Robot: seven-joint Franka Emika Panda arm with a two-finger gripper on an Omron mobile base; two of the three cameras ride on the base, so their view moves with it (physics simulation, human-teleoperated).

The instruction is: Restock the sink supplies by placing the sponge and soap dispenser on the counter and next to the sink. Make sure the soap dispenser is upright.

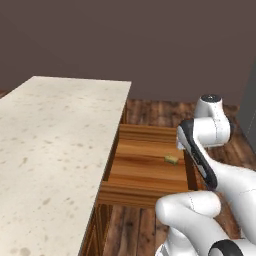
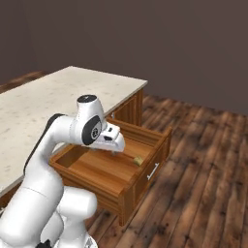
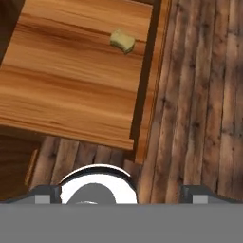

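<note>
Reaching the sponge (image 3: 122, 41) comes first: it lies flat on the floor of the open drawer (image 2: 127, 188), near the front panel and toward one corner, apart from the walls. No soap dispenser can be made out in the drawer from these views.

The gripper (image 2: 116, 145) hangs over the drawer, above and a little short of the sponge. Whether it is spread or closed I cannot tell, since the fingertips are not clear in any view; nothing seems to be held.

To do this well, I judge the hand should travel toward the front corner until the sponge sits centred in the hand view, then descend straight down with fingers wide. The block is low and flat, so the tips need to reach almost to the drawer floor, straddling its short side. Keep clear of the front panel on the way down.

The counter (image 1: 50, 145) lies just beside the drawer, bare in these views; the sink is not in sight.
</note>
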